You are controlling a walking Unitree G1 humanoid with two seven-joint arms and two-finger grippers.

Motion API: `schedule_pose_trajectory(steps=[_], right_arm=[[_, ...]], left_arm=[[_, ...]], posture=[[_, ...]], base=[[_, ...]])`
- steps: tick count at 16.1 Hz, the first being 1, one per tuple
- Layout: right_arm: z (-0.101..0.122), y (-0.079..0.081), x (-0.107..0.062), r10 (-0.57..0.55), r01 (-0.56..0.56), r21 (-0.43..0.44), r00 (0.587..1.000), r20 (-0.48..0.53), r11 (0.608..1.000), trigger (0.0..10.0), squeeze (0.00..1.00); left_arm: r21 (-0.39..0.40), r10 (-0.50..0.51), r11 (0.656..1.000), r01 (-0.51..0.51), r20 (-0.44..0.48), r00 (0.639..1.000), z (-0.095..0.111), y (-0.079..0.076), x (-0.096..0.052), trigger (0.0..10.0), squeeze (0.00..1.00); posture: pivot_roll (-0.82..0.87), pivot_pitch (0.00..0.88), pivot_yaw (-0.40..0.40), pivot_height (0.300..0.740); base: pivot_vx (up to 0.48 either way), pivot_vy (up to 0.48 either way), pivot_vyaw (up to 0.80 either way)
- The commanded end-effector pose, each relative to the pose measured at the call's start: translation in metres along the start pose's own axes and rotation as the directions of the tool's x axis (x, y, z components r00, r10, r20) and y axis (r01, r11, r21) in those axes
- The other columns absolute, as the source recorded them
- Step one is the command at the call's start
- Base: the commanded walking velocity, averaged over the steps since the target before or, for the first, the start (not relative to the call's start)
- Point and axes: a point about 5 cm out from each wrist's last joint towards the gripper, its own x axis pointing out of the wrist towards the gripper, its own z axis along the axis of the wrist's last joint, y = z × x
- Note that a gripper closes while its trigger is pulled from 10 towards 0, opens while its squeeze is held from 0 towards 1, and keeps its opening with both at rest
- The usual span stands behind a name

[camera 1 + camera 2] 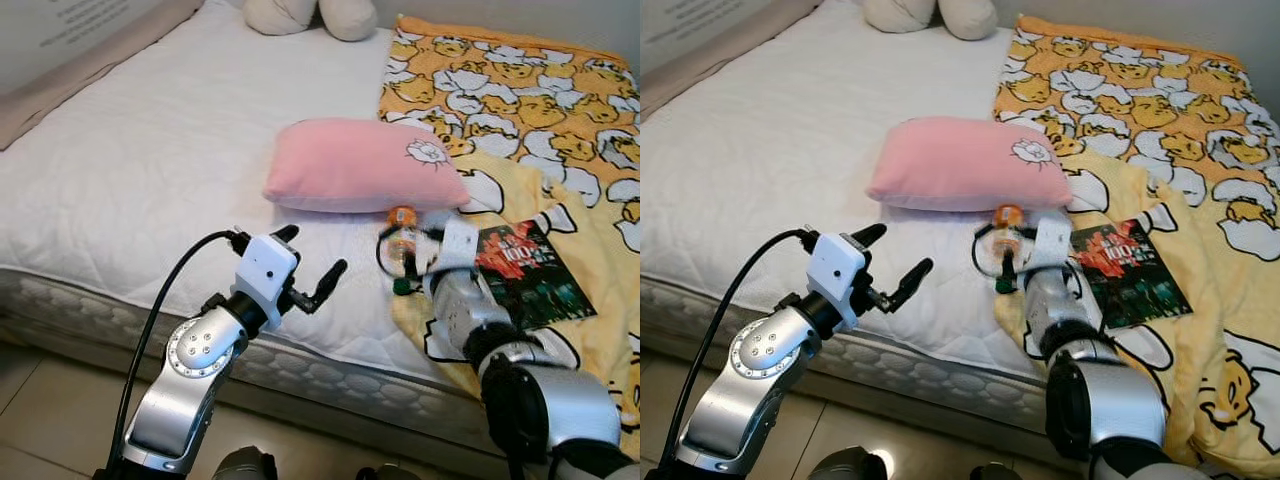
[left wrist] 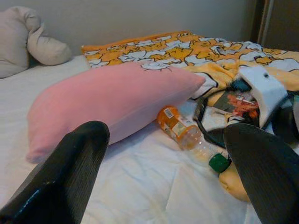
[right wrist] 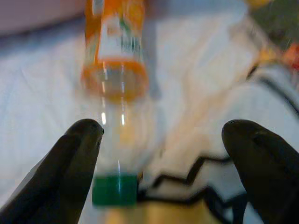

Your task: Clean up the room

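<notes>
Your right gripper (image 3: pixel 161 154) hangs wide open over the bottle (image 3: pixel 114 93), which lies near the bed's (image 1: pixel 150 170) front edge beside the pillow (image 1: pixel 360 165). Your left gripper (image 1: pixel 312 268) hovers open nearby.

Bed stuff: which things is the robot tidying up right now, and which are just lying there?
Part of the job:
- plastic bottle, lying on its side beside the pink pillow
- right gripper, open, fingers either side of the bottle
- book, probably next

Just lying about:
- pink pillow
- duck blanket
- white mattress
- left gripper, open, hovering
</notes>
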Motion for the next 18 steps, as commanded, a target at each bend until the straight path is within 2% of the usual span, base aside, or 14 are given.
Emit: schedule_pose_trajectory(steps=[1,2,3,4,5,8,9,10,16,17,18], right_arm=[[-0.005,-0.004,0.0,-0.011,0.012,0.026,0.999,-0.03,1.0,10.0,0.0],[-0.006,-0.005,0.0,-0.012,0.013,0.035,0.999,-0.039,0.999,8.9,0.0],[-0.006,-0.006,0.0,-0.012,0.014,0.038,0.999,-0.043,0.999,1.3,0.0],[-0.007,-0.006,0.0,-0.012,0.014,0.039,0.999,-0.047,0.999,0.0,0.0],[-0.009,-0.007,0.0,-0.011,0.014,0.046,0.998,-0.062,0.999,0.0,0.0],[-0.011,-0.005,0.0,-0.007,0.01,0.052,0.998,-0.068,0.999,0.0,0.0],[-0.012,-0.004,0.0,-0.001,0.004,0.052,0.998,-0.068,0.999,0.0,0.0],[-0.012,-0.003,-0.001,0.004,0.0,0.051,0.998,-0.068,0.999,0.0,0.0],[-0.01,-0.002,0.0,0.022,-0.018,0.063,0.998,-0.056,0.998,0.0,0.0],[-0.011,-0.002,-0.001,0.028,-0.022,0.102,0.998,-0.06,0.995,0.0,0.0],[-0.012,0.0,-0.001,0.045,-0.033,0.175,0.997,-0.068,0.984,0.0,0.0]], left_arm=[[-0.013,-0.017,1.0,0.017,0.001,1.0,0.001,-0.002,-0.001,10.0,0.0],[-0.034,-0.057,0.998,0.057,-0.01,0.998,-0.001,-0.006,-0.002,10.0,0.0],[-0.055,-0.095,0.994,0.094,-0.012,0.995,-0.001,-0.01,-0.002,10.0,0.0],[-0.078,-0.138,0.988,0.136,-0.024,0.99,-0.003,-0.014,-0.003,10.0,0.0],[-0.075,-0.269,0.962,0.263,-0.098,0.958,-0.014,-0.027,-0.007,10.0,0.0],[-0.094,-0.3,0.953,0.289,-0.144,0.943,-0.02,-0.028,-0.008,10.0,0.0],[-0.124,-0.345,0.937,0.327,-0.167,0.924,-0.023,-0.029,-0.009,10.0,0.0],[-0.117,-0.363,0.931,0.346,-0.186,0.913,-0.025,-0.027,-0.01,10.0,0.0],[-0.106,-0.361,0.932,0.347,-0.189,0.913,-0.024,-0.022,-0.009,10.0,0.0],[-0.107,-0.361,0.932,0.347,-0.189,0.913,-0.024,-0.022,-0.008,10.0,0.0],[-0.107,-0.36,0.932,0.346,-0.19,0.913,-0.024,-0.022,-0.009,10.0,0.0]], posture=[[0.17,0.035,-0.053,0.736],[0.17,0.035,-0.053,0.736],[0.18,0.028,-0.054,0.736],[0.18,0.025,-0.056,0.736],[0.18,0.016,-0.06,0.736],[0.18,0.01,-0.061,0.736],[0.19,0.007,-0.061,0.736],[0.19,0.006,-0.059,0.736],[0.18,0.005,-0.058,0.736],[0.18,0.007,-0.058,0.736],[0.18,0.007,-0.058,0.736]], base=[[0.0,0.0,0.0],[0.0,0.0,0.0],[0.0,0.0,0.0],[0.0,0.0,0.0],[0.0,0.0,0.0],[0.0,0.0,0.0],[0.0,0.0,0.0],[0.0,0.0,0.0],[0.0,0.0,0.0],[0.0,0.0,0.0],[0.0,0.0,0.0]])
